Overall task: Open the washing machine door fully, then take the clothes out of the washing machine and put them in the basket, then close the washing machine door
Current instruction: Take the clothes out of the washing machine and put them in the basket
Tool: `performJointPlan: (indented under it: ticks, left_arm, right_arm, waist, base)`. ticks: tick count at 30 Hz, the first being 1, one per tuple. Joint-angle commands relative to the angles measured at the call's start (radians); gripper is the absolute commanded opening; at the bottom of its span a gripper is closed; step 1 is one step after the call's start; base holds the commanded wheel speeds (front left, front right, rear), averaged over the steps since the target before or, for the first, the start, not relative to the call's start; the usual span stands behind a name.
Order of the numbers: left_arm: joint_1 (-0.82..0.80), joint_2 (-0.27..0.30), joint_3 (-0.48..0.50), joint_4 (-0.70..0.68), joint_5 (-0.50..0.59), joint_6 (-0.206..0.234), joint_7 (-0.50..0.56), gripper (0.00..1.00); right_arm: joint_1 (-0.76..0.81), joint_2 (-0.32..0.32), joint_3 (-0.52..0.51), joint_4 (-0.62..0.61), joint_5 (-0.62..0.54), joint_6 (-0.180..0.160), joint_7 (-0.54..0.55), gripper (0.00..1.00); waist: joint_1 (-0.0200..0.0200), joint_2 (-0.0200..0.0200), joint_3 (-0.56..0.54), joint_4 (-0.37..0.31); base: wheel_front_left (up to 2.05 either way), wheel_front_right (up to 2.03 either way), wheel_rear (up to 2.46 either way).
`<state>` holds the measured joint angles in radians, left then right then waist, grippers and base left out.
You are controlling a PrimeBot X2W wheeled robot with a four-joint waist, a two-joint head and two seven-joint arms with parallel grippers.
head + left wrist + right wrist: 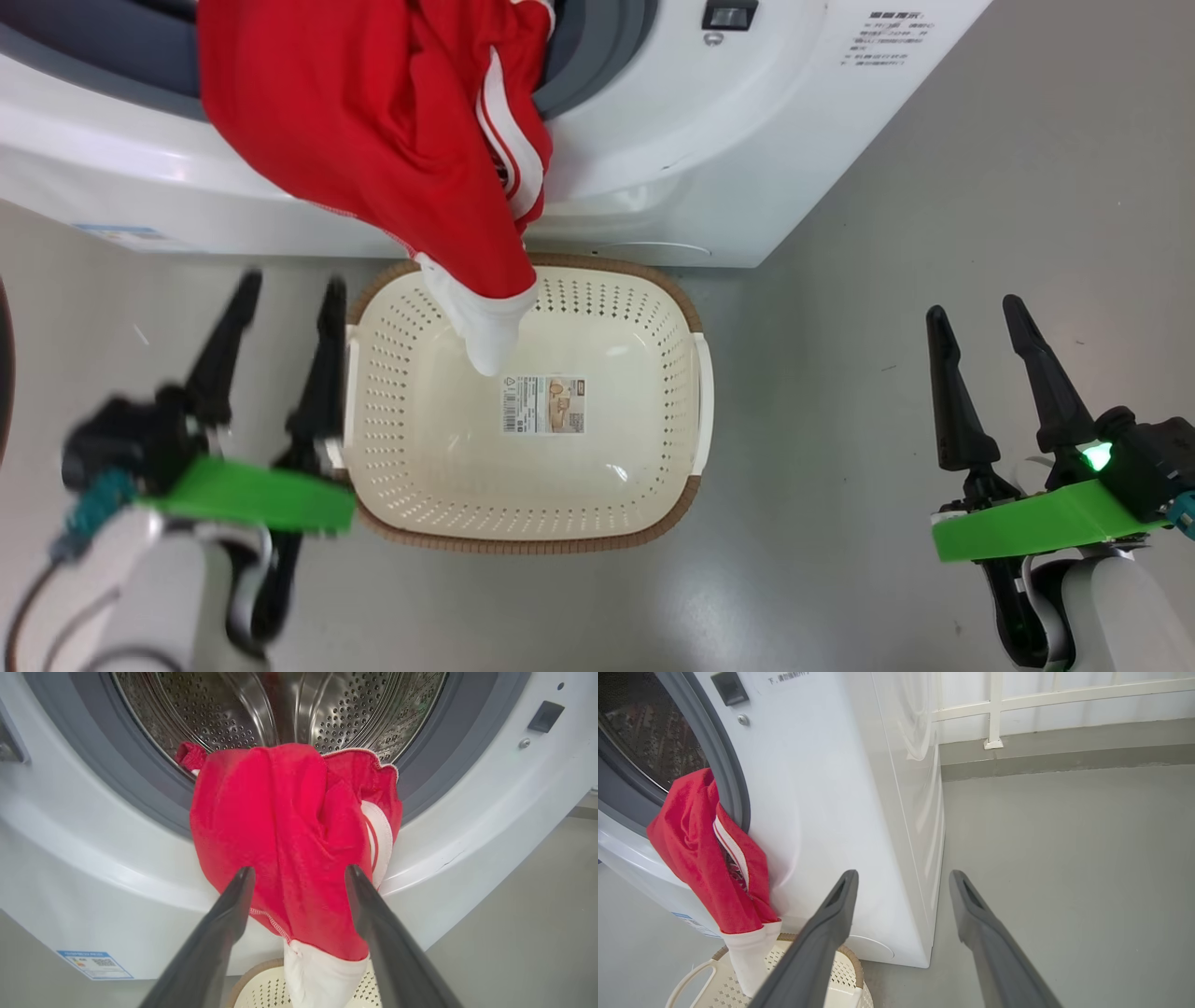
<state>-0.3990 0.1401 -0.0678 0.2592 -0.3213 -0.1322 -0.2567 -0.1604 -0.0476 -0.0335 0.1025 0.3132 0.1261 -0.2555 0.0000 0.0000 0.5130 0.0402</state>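
Note:
The red clothes with white stripes hang out of the washing machine mouth, draped over its grey gasket. Their white end dangles into the cream basket on the floor below. My left gripper stands open beside the basket's left rim, nothing between its fingers. In the left wrist view, the clothes hang ahead of the open left gripper, apart from it, with the steel drum behind. My right gripper is open over bare floor right of the basket. The washing machine door is out of view.
Grey floor surrounds the basket. In the right wrist view, the machine's white side panel stands close ahead, the basket is at lower left, and a white railing base lines the far wall.

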Motion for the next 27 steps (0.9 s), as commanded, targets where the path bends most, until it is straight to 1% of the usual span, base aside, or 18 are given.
performJointPlan:
  ticks: [1,3,6,16,19,26,27]
  left_arm:
    - [-0.039,0.037,0.021,-0.006,-0.007,0.002,-0.005,1.00]
    - [-0.099,0.050,0.003,0.028,-0.020,0.002,-0.005,1.00]
    - [-0.200,0.066,-0.022,0.084,-0.026,0.002,0.025,1.00]
    - [-0.517,0.076,-0.087,0.263,-0.045,0.002,0.216,1.00]
    - [-0.595,0.078,-0.100,0.333,-0.042,0.002,0.262,1.00]
    - [-0.741,0.072,-0.126,0.517,-0.049,0.003,0.326,1.00]
    - [-0.741,0.072,-0.126,0.517,-0.049,0.003,0.326,1.00]
  right_arm:
    - [0.024,-0.003,0.025,-0.020,-0.001,0.005,-0.006,1.00]
    - [0.020,-0.003,0.024,-0.020,0.000,0.005,-0.006,1.00]
    - [0.015,-0.003,0.024,-0.020,0.004,0.005,-0.006,1.00]
    - [-0.010,-0.003,0.033,-0.025,0.016,0.005,-0.006,1.00]
    - [-0.016,-0.003,0.036,-0.026,0.020,0.005,-0.006,1.00]
    - [-0.033,-0.003,0.046,-0.027,0.030,0.005,-0.006,1.00]
    - [-0.033,-0.003,0.046,-0.027,0.030,0.005,-0.006,1.00]
  waist:
    - [0.0000,0.0000,0.002,0.000]
    - [0.0000,0.0000,0.007,0.000]
    - [0.0000,0.0000,0.014,-0.001]
    - [0.0000,0.0000,0.048,-0.012]
    - [0.0000,0.0000,0.058,-0.017]
    - [0.0000,0.0000,0.079,-0.039]
    - [0.0000,0.0000,0.079,-0.039]
  base:
    - [0.00,0.00,0.00]
    - [0.00,0.00,0.00]
    - [0.00,0.00,0.00]
    - [0.00,0.00,0.00]
    - [0.00,0.00,0.00]
    - [0.00,0.00,0.00]
    - [0.00,0.00,0.00]
